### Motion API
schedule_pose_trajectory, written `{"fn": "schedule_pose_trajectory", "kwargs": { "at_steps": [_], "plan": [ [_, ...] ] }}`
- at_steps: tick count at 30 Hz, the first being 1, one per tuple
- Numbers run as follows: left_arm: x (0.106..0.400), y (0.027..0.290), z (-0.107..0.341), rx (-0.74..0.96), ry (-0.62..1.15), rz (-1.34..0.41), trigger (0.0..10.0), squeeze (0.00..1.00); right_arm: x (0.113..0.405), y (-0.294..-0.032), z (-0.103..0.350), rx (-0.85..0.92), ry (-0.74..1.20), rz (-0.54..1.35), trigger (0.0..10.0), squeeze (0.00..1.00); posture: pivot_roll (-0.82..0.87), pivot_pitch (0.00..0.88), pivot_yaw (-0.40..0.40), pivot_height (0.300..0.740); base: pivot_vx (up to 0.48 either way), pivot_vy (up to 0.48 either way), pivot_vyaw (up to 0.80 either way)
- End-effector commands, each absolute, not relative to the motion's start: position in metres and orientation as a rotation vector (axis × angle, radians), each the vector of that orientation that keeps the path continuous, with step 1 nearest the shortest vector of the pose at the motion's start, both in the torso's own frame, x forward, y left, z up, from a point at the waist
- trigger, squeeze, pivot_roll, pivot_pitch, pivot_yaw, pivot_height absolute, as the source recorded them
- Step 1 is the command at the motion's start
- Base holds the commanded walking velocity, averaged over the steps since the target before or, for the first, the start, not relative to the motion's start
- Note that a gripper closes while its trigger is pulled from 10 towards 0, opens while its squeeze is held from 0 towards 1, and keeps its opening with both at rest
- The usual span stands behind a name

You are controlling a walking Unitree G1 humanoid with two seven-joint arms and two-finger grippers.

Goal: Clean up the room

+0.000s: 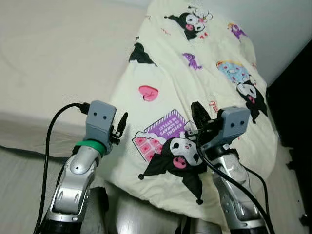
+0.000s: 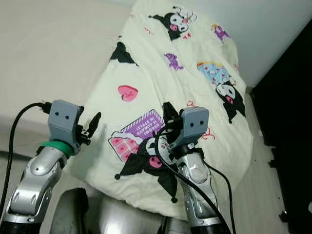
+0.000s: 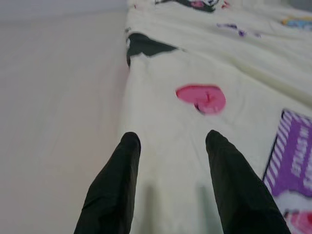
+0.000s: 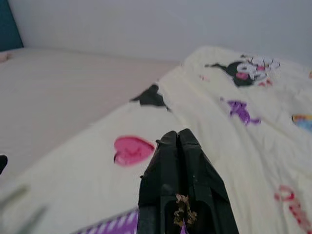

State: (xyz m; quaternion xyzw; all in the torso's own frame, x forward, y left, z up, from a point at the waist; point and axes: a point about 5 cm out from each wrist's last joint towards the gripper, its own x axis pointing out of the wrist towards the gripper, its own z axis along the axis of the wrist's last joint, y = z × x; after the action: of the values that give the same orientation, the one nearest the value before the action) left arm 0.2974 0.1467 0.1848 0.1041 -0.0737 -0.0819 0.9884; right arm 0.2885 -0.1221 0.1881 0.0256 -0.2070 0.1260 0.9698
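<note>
Left claw (image 1: 122, 123) spread wide at blanket (image 1: 195, 87) edge — right claw (image 1: 197, 113) closed, empty

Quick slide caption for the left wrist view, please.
Open left claw poised over the cream cartoon-print blanket, just short of its pink heart.

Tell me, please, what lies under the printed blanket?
The blanket lies on a beige mattress, bare to the robot's left. What it covers underneath cannot be seen.
</note>
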Motion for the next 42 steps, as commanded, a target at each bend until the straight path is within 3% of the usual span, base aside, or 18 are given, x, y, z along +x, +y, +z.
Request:
{"fn": "schedule_pose_trajectory", "kwargs": {
  "at_steps": [1,28,42],
  "plan": [
    [0.298,0.145,0.182,0.214,-0.143,-0.172,10.0,0.00,0.288,-0.124,0.179,0.044,-0.398,0.238,10.0,0.00,0.11,0.087,-0.021,0.608,0.000,0.000,0.00],
    [0.308,0.125,0.170,0.186,-0.128,-0.222,10.0,0.00,0.292,-0.126,0.167,0.058,-0.388,0.197,10.0,0.00,0.10,0.073,-0.021,0.735,0.000,0.000,0.00],
    [0.306,0.129,0.169,0.202,-0.125,-0.222,10.0,0.00,0.291,-0.121,0.155,0.176,-0.317,0.188,10.0,0.00,0.10,0.090,-0.015,0.735,-0.349,0.000,0.00]
  ]
}}
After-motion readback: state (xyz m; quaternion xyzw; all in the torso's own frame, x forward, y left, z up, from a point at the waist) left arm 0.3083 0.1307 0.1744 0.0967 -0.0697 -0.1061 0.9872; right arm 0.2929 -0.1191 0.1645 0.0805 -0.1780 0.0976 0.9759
